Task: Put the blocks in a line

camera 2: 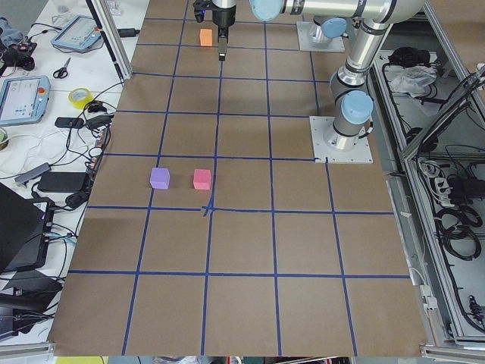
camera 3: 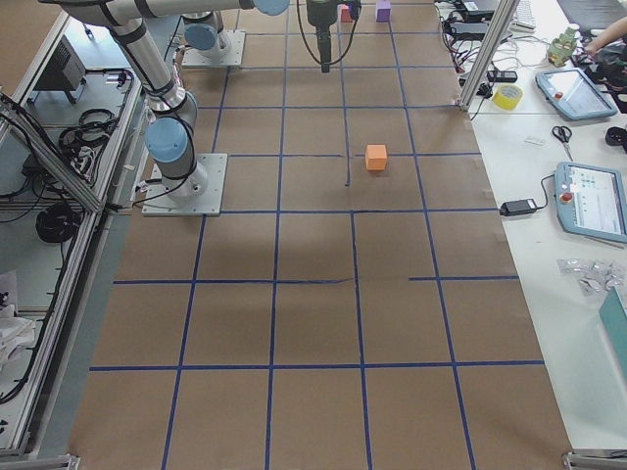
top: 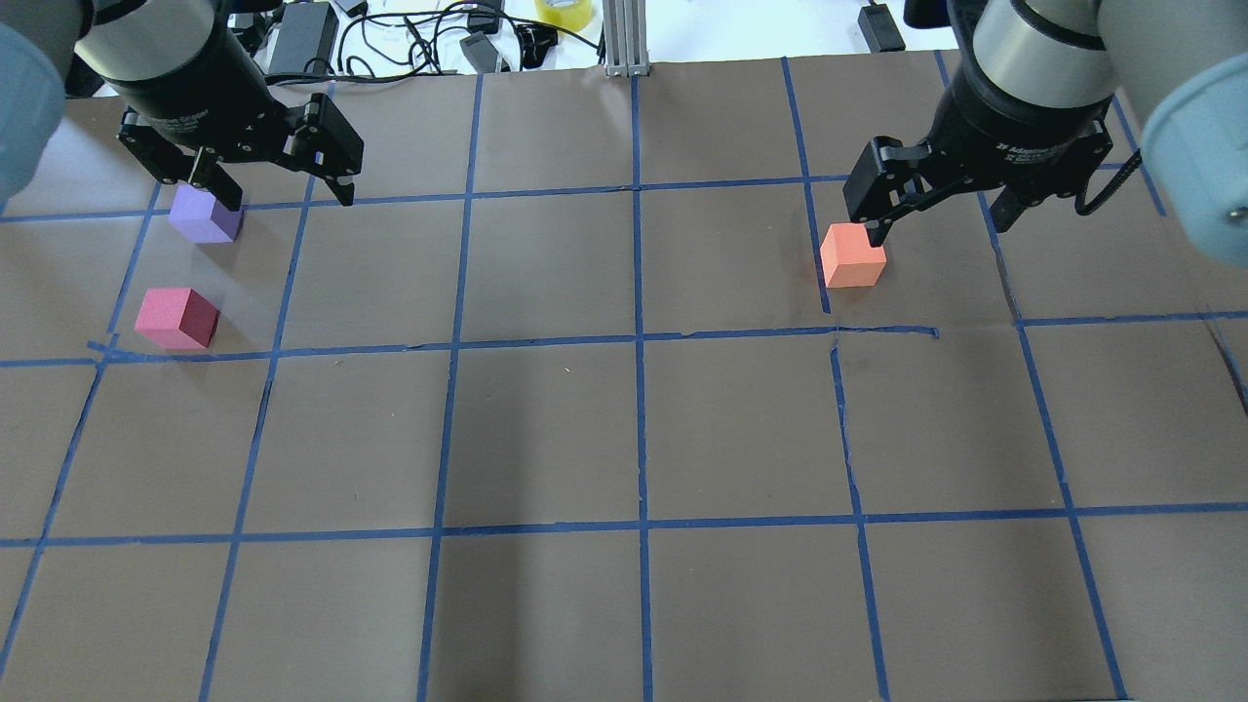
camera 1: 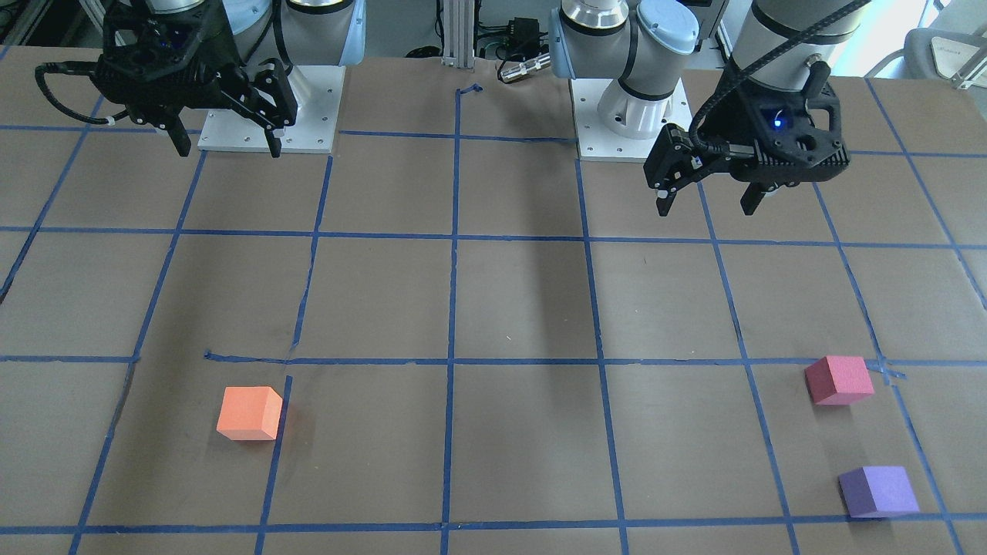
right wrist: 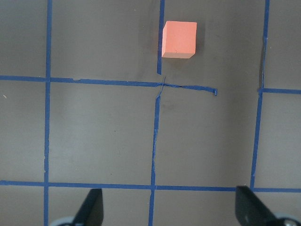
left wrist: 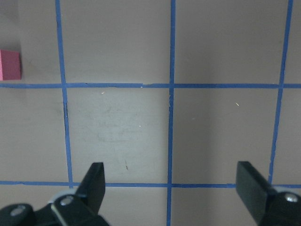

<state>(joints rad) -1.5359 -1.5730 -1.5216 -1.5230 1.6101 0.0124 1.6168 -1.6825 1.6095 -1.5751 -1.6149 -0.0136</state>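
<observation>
Left gripper [camera 1: 707,206] and right gripper [camera 1: 229,150] both released, jaws wide, empty. Orange block [camera 1: 248,414] right; pinkish-red block [camera 1: 839,380], purple block [camera 1: 878,491] left. Wrist lettering [top: 1038,152] illegible.

The left wrist view's left edge cuts the pinkish-red block [left wrist: 10,65], leaving only a strip. From overhead, one finger [top: 220,185] of the left gripper [top: 288,193] covers the far top edge of the purple block [top: 203,222], and a fingertip [top: 878,230] of the right gripper [top: 941,222] overlaps a far corner of the orange block [top: 852,259]. In the exterior right view the purple and pinkish-red blocks are tiny at the top edge, their faces unreadable.
</observation>
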